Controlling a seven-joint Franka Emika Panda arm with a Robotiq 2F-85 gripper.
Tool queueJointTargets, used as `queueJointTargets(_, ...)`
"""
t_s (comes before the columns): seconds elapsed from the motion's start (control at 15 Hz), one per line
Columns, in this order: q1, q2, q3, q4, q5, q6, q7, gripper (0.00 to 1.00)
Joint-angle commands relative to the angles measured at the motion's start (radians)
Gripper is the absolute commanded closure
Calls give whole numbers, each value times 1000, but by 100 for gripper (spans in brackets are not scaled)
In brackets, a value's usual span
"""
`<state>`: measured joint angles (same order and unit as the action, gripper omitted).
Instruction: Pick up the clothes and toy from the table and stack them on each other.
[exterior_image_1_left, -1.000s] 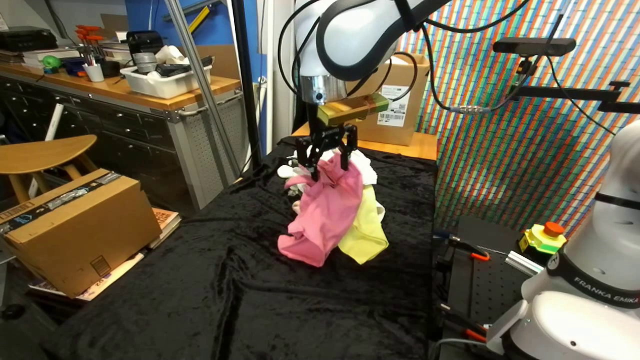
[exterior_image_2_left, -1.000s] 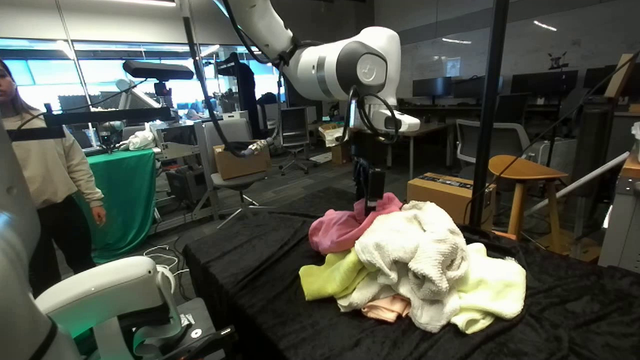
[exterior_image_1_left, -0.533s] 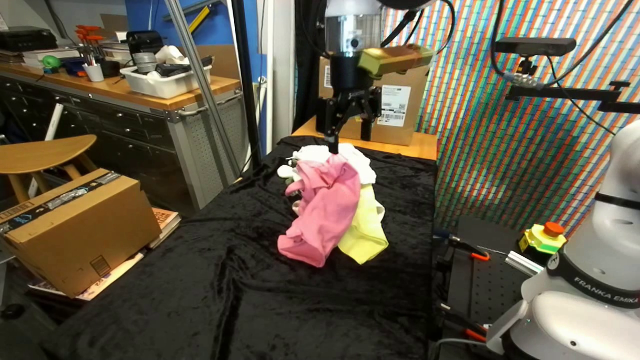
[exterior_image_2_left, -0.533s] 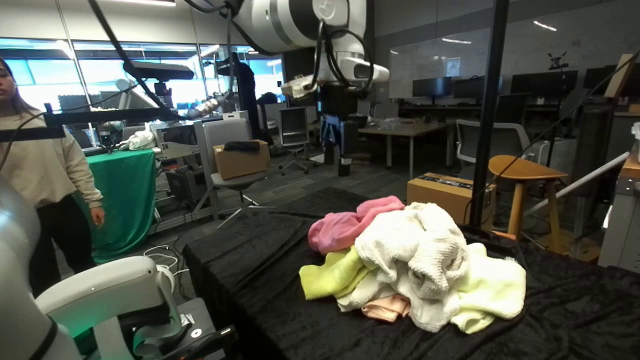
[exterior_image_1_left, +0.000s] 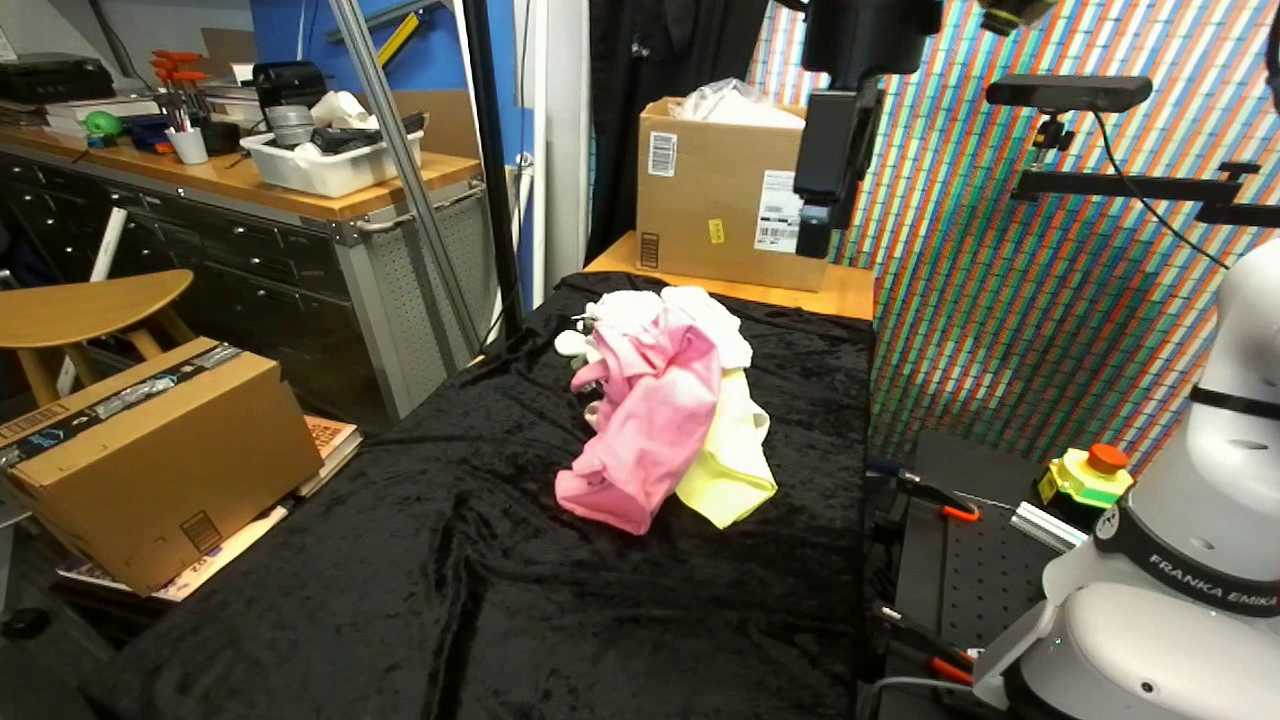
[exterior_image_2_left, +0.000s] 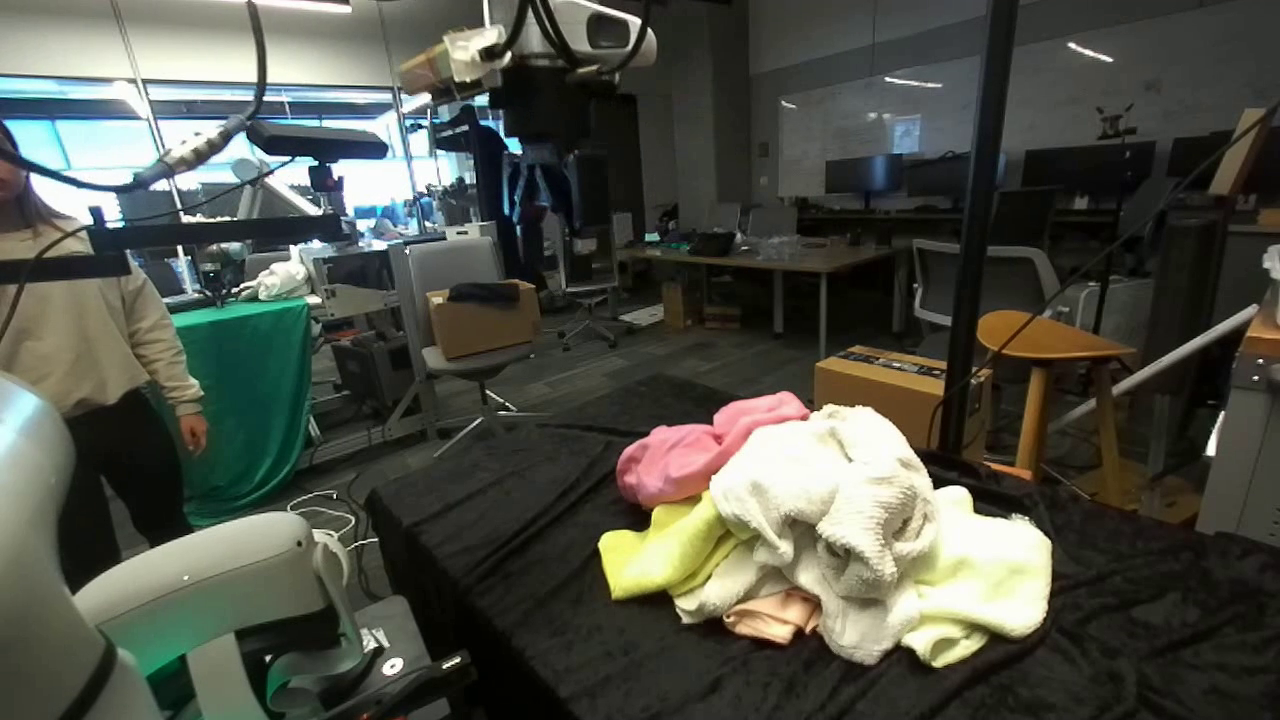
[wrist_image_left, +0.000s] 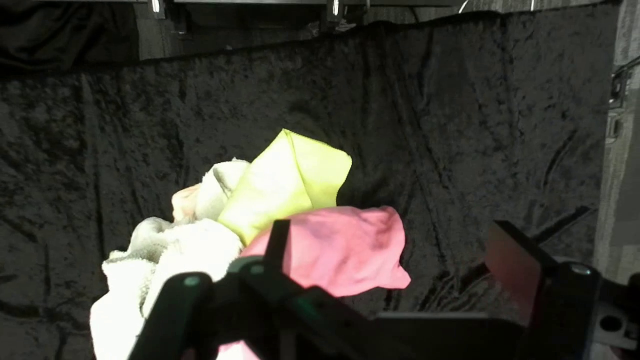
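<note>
A pink cloth (exterior_image_1_left: 640, 440) lies draped over the front of a heap on the black-covered table. It also shows in an exterior view (exterior_image_2_left: 672, 465) and in the wrist view (wrist_image_left: 345, 250). A yellow cloth (exterior_image_1_left: 728, 470) sticks out beneath it. A white towel (exterior_image_2_left: 820, 480) tops the heap, with a pale yellow towel (exterior_image_2_left: 990, 570) beside it and a peach cloth (exterior_image_2_left: 772, 615) low in front. No toy can be made out for certain. My gripper (wrist_image_left: 390, 245) is open and empty, high above the table; the heap lies below, apart from it.
A large cardboard box (exterior_image_1_left: 715, 200) stands on a wooden surface behind the table. Another box (exterior_image_1_left: 170, 450) stands beyond the table's side, near a wooden stool (exterior_image_2_left: 1055, 335). A black post (exterior_image_2_left: 975, 230) rises by the table. A person (exterior_image_2_left: 90, 330) stands beyond the table.
My gripper was down at the pink cloth one second ago. It has risen clear of the heap and moved sideways, turning somewhat. The pink cloth stays on the heap, its top slightly settled.
</note>
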<state>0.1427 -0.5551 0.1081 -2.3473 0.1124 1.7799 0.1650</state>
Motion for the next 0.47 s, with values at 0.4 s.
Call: queueJointTargets(0.4, 1, -203, 9, -121, 6, -7, -92, 0)
